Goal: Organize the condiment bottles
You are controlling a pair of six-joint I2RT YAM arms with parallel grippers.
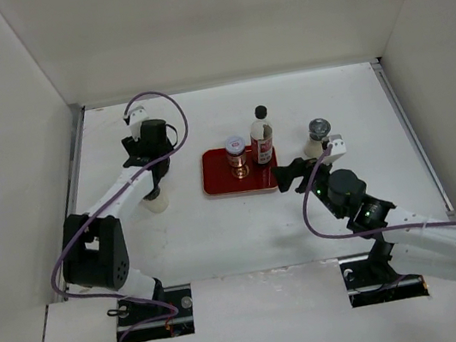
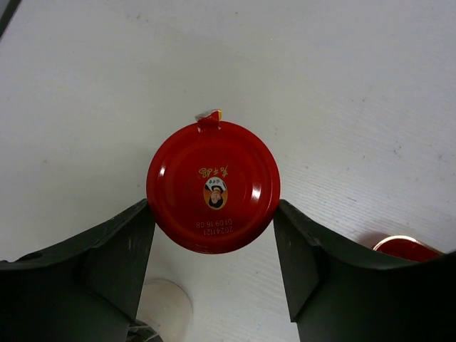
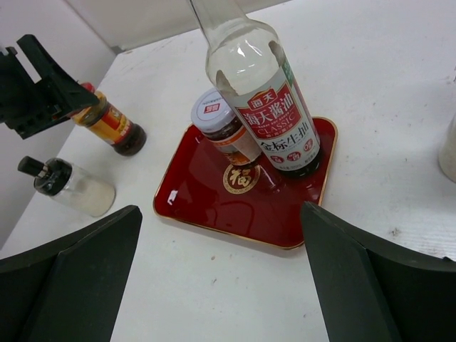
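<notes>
The left tool (image 2: 214, 206) pinches the short red-lidded brown jar (image 2: 212, 187), left of the flat red tray (image 3: 192, 203); a loose hold could drop it. The right tool (image 3: 221, 210) is wide open, empty.

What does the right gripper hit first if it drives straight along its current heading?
Probably the tall bottle on the red tray, which lies straight ahead of the open right gripper. As it passes above the rim, the tall bottle comes first, with the white-lidded jar beside it. Depth is unclear.

Left gripper (image 2: 212, 217) clamps the red-lidded jar (image 2: 212, 178); right gripper (image 3: 221, 214) hangs open.
</notes>
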